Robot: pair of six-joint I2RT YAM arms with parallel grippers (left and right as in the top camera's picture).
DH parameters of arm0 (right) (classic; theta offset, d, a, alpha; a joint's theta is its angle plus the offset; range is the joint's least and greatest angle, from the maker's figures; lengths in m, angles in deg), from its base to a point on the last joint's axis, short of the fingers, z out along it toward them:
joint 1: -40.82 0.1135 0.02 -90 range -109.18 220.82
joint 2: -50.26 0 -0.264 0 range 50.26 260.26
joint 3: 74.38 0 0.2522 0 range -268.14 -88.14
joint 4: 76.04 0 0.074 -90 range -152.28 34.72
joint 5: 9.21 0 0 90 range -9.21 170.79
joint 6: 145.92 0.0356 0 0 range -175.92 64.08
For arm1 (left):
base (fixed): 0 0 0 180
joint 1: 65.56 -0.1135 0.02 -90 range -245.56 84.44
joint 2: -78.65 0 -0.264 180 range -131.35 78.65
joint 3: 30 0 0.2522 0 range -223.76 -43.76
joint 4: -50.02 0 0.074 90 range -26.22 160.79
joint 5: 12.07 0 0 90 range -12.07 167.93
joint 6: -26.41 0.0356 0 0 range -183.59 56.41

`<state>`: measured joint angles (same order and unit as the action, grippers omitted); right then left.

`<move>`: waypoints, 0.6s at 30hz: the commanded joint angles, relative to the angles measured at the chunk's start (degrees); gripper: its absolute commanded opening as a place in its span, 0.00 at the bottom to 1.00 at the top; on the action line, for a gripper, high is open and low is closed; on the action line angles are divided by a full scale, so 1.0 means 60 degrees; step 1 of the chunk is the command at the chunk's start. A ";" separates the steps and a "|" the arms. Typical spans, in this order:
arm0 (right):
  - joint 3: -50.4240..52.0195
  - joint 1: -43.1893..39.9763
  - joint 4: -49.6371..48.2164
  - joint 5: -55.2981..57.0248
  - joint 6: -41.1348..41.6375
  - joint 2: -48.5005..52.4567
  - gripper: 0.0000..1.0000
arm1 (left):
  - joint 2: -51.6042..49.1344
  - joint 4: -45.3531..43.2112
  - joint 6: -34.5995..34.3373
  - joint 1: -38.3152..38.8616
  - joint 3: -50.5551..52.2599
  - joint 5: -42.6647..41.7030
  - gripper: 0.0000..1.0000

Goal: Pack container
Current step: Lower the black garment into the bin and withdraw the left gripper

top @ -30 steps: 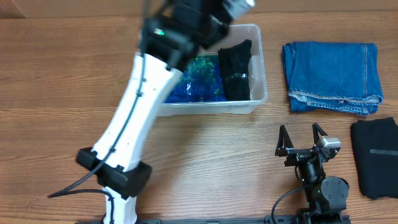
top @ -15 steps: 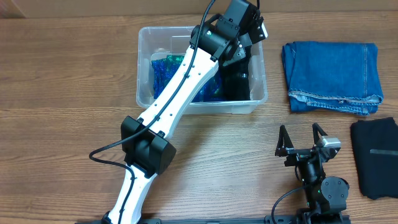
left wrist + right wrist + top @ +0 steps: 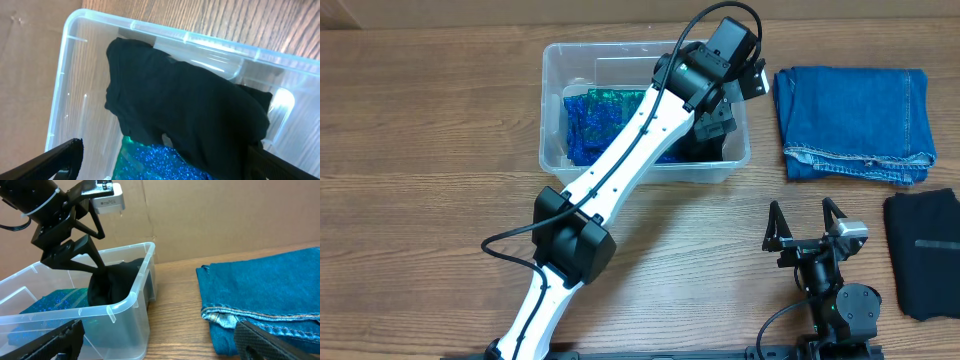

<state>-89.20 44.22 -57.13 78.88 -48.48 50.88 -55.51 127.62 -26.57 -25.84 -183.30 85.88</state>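
Note:
The clear plastic container [image 3: 552, 120] stands at the back middle of the table. A blue-green sequined cloth [image 3: 595, 115] lies in it. A crumpled black cloth [image 3: 190, 115] fills its right end. My left gripper [image 3: 718, 108] hangs over that black cloth, jaws wide open and gripping nothing. In the right wrist view its lower fingertip [image 3: 102, 269] is right at the top of the cloth [image 3: 112, 282]. My right gripper [image 3: 803, 212] rests open and empty near the table's front edge, right of the container.
Folded blue jeans [image 3: 855, 122] lie right of the container. A folded black garment [image 3: 925, 250] lies at the right edge. Bare wood separates the container [image 3: 125, 315] from the jeans [image 3: 265, 295]. A cardboard wall stands behind the table.
My left arm has swung right across the container, and its jaws have gone from shut to wide open over the black cloth. The right arm has not moved.

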 commanded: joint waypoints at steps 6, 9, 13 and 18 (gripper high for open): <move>0.0102 -0.0044 -0.0062 0.0087 -0.0033 -0.0076 1.00 | 0.0492 0.0091 -0.0747 0.0237 -0.1049 -0.0015 1.00; 0.0102 -0.0044 -0.0062 0.0091 -0.0033 -0.0076 1.00 | 0.0426 -0.0233 -0.1512 -0.0193 -0.0998 -0.0433 1.00; 0.0102 -0.0044 -0.0062 0.0091 -0.0033 -0.0076 1.00 | -0.0080 -0.0692 -0.2827 -0.0991 -0.0976 -0.1705 0.89; 0.0102 -0.0044 -0.0062 0.0091 -0.0033 -0.0076 1.00 | -0.1228 -0.0685 -0.2965 -0.1096 -0.0943 -0.2342 0.83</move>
<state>-89.20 44.22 -57.15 78.86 -48.48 50.88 -58.29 123.60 -42.70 -33.93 -188.05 75.01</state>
